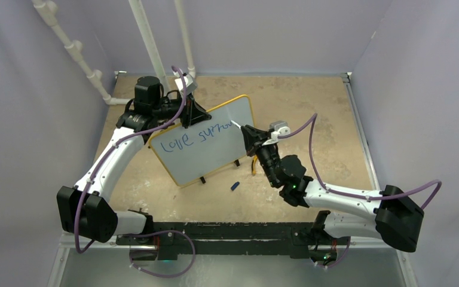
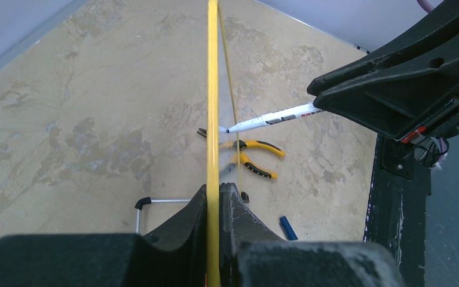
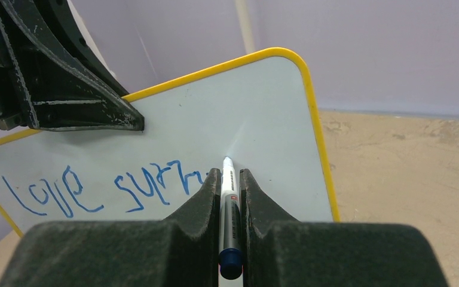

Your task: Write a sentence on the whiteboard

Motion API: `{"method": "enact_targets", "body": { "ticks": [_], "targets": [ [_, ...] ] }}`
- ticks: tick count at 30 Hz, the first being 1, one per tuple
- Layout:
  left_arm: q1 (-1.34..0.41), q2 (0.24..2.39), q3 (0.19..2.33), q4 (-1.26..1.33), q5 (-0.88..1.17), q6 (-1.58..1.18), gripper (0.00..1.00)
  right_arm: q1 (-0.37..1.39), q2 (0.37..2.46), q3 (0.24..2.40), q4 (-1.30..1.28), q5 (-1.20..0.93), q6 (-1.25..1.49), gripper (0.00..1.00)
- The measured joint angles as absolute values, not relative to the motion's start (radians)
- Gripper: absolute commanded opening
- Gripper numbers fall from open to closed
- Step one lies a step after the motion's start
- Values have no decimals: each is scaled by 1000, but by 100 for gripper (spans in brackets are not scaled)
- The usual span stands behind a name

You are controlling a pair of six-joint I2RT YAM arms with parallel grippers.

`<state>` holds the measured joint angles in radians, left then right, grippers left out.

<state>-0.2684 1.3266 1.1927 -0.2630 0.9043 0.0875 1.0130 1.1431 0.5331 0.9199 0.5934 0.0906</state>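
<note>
The whiteboard (image 1: 215, 149), pale with a yellow frame, stands tilted on small black feet mid-table. My left gripper (image 1: 192, 113) is shut on its top edge; the left wrist view shows the yellow frame (image 2: 213, 119) edge-on between the jaws. Blue writing (image 1: 188, 139) reads "love" and part of a second word; it also shows in the right wrist view (image 3: 113, 188). My right gripper (image 1: 250, 135) is shut on a white marker (image 3: 228, 203) whose tip is on the board just right of the last stroke. The marker also shows in the left wrist view (image 2: 269, 119).
Yellow-handled pliers (image 2: 252, 155) lie on the tan table in front of the board's right end, partly seen in the top view (image 1: 253, 164). A blue marker cap (image 1: 235, 186) lies in front of the board, also seen in the left wrist view (image 2: 287, 228). White pipes (image 1: 146, 42) run up the back wall.
</note>
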Motion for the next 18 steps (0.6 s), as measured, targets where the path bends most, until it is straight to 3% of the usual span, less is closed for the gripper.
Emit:
{"method": "enact_targets", "body": {
  "ticks": [18],
  "targets": [
    [-268, 1327, 1193, -263, 897, 86, 0, 1013, 1126, 505, 860, 641, 157, 0]
  ]
}}
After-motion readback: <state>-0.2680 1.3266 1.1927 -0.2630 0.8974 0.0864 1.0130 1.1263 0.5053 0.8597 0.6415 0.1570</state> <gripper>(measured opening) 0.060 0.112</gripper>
